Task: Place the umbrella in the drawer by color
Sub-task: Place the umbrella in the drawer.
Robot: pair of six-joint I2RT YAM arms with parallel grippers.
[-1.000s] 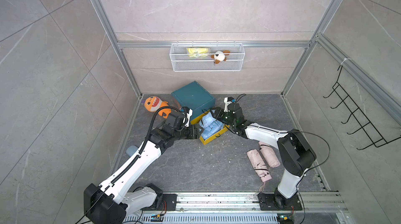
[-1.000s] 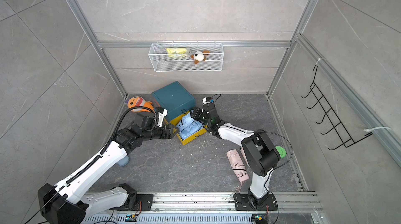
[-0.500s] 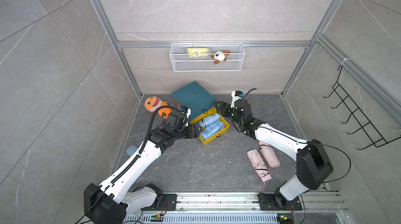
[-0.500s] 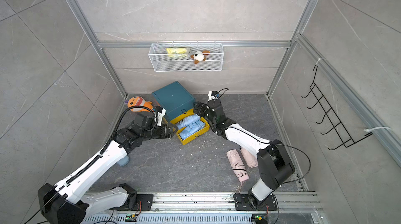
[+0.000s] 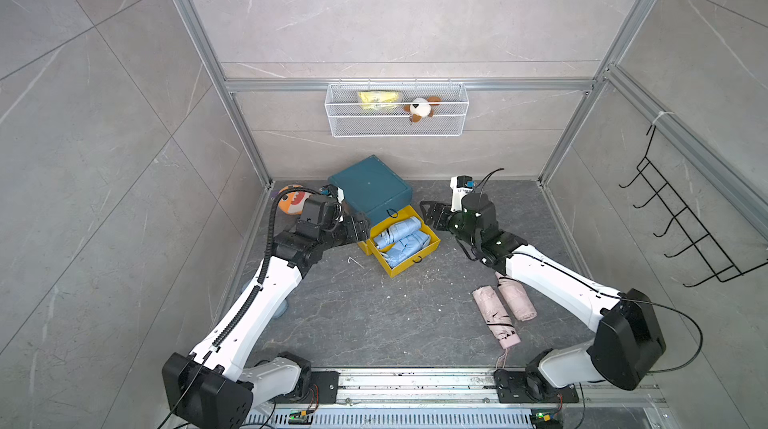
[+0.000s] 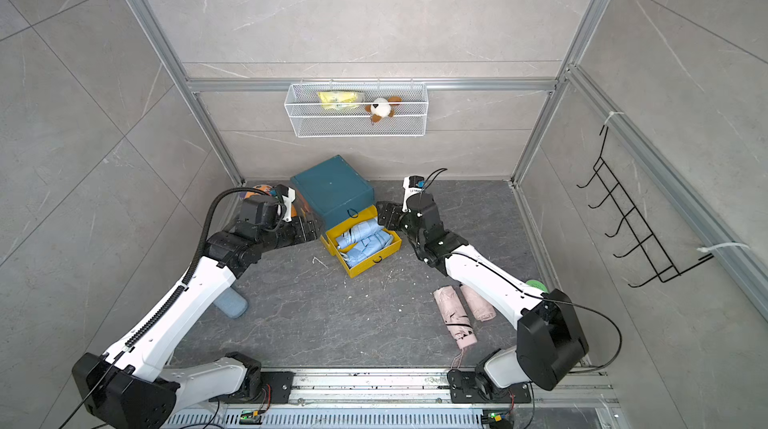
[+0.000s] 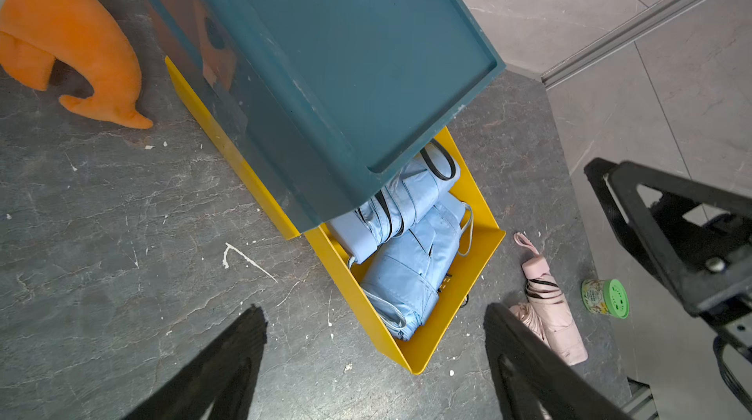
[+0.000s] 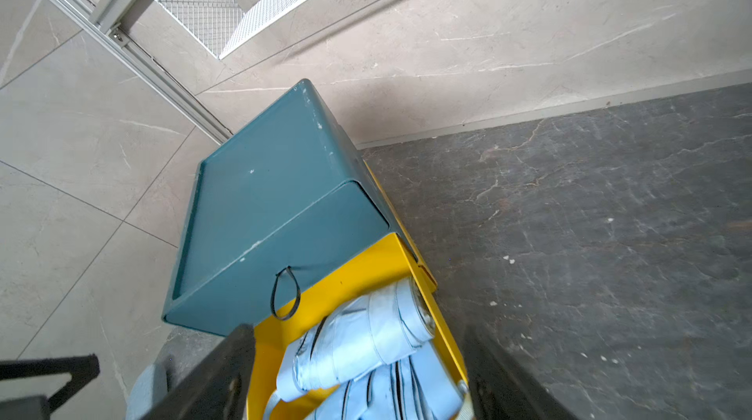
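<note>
Blue umbrellas [image 5: 400, 240], two, lie in pulled-out yellow drawer [image 5: 411, 267], between both pincers. Left pincer [image 5: 362, 228] spread, empty, just beside drawer's side. Right pincer [image 5: 426, 215] spread, empty, near opposite side. Teal cabinet [image 5: 368, 188] over drawer's back. Pink umbrellas [image 5: 496, 314] on desk [image 5: 374, 323] by right arm. Smooth grey-blue object [image 6: 230, 304] under left arm.

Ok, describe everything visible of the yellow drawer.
The drawer is a bright yellow, thin-walled tray, apparently metal, with a black loop on its front. It stands pulled partly out from under the teal cabinet, low on the dark floor. Two folded blue umbrellas lie side by side inside, filling most of it.
</note>
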